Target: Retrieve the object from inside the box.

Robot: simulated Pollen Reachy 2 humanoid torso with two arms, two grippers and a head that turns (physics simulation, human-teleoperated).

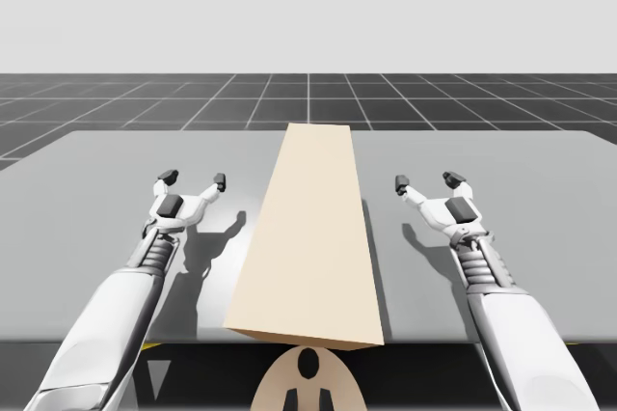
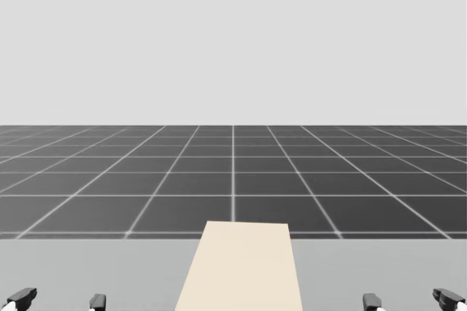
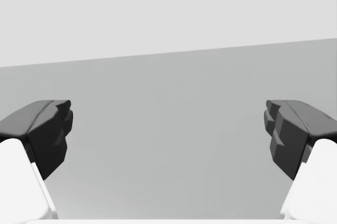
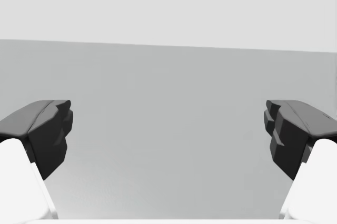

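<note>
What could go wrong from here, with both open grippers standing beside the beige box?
1. The beige box shows only plain faces and no opening, and the object inside is hidden, so any reach would be blind.
2. The box's near end seems to lie at the near edge of the table; a sideways push from my left gripper or my right gripper might slide it off.

White arms (image 1: 106, 324), ribbed grey wrists (image 1: 157, 252), black-tipped jaws
</note>
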